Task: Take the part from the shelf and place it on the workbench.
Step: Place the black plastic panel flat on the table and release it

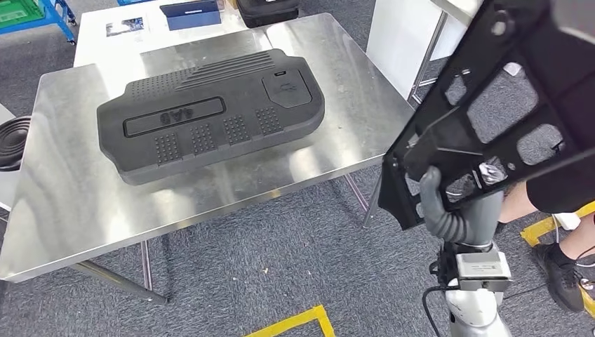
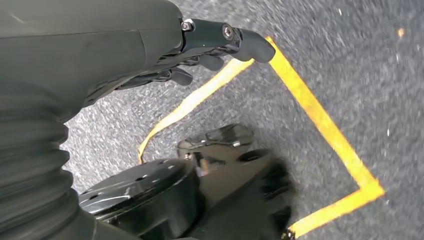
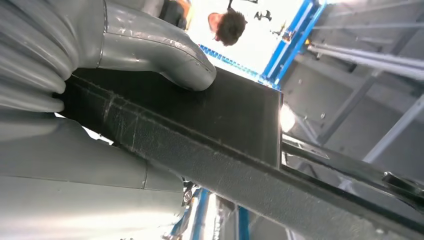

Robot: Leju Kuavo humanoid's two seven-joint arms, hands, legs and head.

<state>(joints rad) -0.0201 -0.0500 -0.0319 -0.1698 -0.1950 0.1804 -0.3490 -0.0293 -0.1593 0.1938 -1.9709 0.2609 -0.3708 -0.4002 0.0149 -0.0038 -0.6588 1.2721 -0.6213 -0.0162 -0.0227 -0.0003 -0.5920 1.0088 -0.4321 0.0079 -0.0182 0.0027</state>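
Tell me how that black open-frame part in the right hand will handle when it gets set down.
The black frame part looks stiff, holding its shape though the right hand grips only one corner. Its many cutouts suggest it is light for its size. Held off-centre, it may swing or tip.

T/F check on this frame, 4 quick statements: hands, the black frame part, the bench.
1. The right hand grips the black openwork frame part. True.
2. That part rests on the steel workbench. False: it is held in the air beside the bench.
3. A black ribbed cover lies on the workbench. True.
4. The left hand holds a part. False: it holds nothing and hangs over the grey floor.
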